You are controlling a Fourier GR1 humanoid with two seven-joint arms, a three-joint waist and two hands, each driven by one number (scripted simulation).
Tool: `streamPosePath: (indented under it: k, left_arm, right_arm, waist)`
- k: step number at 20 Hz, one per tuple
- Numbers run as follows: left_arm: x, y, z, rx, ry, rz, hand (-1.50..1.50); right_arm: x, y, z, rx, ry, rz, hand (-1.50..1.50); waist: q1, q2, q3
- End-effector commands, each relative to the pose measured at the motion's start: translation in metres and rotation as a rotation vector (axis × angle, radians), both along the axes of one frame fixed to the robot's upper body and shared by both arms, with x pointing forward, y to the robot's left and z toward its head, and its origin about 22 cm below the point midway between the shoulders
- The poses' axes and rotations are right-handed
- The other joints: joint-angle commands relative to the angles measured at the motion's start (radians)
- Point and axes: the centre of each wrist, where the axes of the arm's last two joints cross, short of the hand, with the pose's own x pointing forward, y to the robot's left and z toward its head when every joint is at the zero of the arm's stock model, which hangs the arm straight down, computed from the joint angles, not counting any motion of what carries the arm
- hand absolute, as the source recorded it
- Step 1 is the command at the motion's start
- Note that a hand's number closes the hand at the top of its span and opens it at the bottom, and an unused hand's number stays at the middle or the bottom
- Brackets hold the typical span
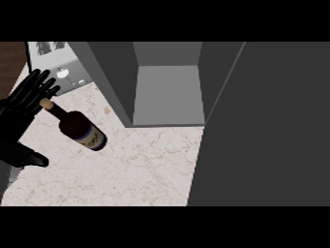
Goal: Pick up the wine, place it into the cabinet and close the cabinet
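The left hand (17,114) shows at the view's left edge, fingers straight and pointing up, thumb stuck out low toward the counter, holding nothing. The wine bottle (80,129) stands upright on the pale marbled counter (125,169), its cork end just beside the fingers. Right of it stands the grey cabinet (167,92), interior exposed, its open door (281,126) filling the view's right side.

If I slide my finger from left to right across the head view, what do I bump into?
Robot hand, open with fingers straight → wine bottle standing on the counter → open cabinet → cabinet door, a big grey panel at the right.
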Motion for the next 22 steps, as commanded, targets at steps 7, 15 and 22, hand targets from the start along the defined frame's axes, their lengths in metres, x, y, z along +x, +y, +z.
streamPosePath:
  k: [7, 15, 22]
  left_arm:
    - [0.004, 0.018, -0.043, 0.038, 0.042, 0.015, -1.50]
    - [-0.005, 0.010, -0.089, 0.042, 0.078, -0.003, -1.50]
    - [0.014, 0.020, -0.111, 0.035, 0.089, 0.038, -1.50]
  right_arm:
    - [-0.043, -0.017, 0.016, 0.028, -0.085, -0.056, -1.50]
    - [-0.045, -0.013, 0.015, 0.026, -0.073, -0.036, -1.50]
    - [-0.037, -0.013, 0.020, 0.003, -0.104, -0.026, -1.50]
  waist:
    - [-0.001, 0.000, 0.001]
    - [0.000, -0.001, 0.000]
    - [-0.006, 0.005, -0.001]
